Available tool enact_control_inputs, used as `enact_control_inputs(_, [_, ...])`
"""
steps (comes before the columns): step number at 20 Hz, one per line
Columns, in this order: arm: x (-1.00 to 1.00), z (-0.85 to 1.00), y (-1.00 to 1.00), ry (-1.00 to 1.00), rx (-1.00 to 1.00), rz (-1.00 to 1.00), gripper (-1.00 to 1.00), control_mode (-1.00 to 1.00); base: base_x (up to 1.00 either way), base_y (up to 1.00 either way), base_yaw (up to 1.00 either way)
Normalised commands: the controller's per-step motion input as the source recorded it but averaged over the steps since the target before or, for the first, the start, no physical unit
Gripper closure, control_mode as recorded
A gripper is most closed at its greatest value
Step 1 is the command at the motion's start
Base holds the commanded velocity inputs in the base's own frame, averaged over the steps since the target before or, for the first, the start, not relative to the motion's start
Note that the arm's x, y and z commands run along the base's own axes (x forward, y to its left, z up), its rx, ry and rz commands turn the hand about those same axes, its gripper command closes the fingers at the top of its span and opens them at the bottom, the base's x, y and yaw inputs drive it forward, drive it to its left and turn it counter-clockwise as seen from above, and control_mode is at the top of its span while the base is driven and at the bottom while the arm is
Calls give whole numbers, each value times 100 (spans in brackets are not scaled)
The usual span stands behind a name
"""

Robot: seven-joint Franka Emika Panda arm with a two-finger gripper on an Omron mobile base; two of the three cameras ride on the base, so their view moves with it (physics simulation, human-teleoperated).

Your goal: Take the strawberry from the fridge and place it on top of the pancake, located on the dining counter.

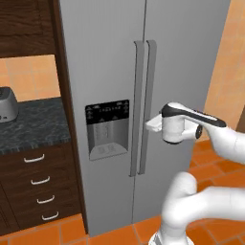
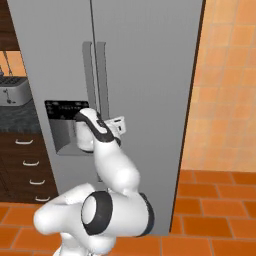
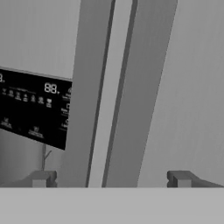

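Note:
The grey fridge (image 1: 105, 57) (image 2: 145, 75) (image 3: 192, 87) stands with both doors closed. Its two long vertical handles (image 1: 142, 105) (image 2: 95, 75) run side by side down the middle. The black dispenser panel (image 1: 107, 129) (image 2: 62, 122) (image 3: 30, 109) is on the left door. My gripper (image 1: 152, 123) (image 2: 117, 125) (image 3: 111, 179) is open and level, pointing at the handles at about the height of the panel. In the hand view, the left handle (image 3: 89, 87) and right handle (image 3: 144, 87) appear between the wide-apart fingertips (image 3: 41, 178). I hold nothing. The strawberry is hidden; the pancake and dining counter are out of view.
Left of the fridge a dark-topped wall counter (image 1: 33, 127) carries a toaster (image 1: 7, 104) (image 2: 12, 90) above wooden drawers (image 1: 38, 186). An orange tiled wall (image 2: 225, 100) borders the fridge on the right. The floor (image 2: 210, 220) is orange tile.

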Motion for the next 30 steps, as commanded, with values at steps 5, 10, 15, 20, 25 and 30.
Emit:
enact_control_inputs(5, [59,0,-3,0,1,1,-100,-100,0,0,0])
enact_control_inputs(10, [53,0,-20,0,0,0,-100,-100,0,0,0])
enact_control_inputs(15, [30,11,-33,-2,0,0,-100,-100,0,0,0])
enact_control_inputs(20, [47,3,14,0,0,0,-100,-100,0,0,0])
enact_control_inputs(25, [9,0,43,0,0,0,-100,-100,0,0,0])
enact_control_inputs(30, [0,0,63,0,0,0,-100,-100,0,0,0])
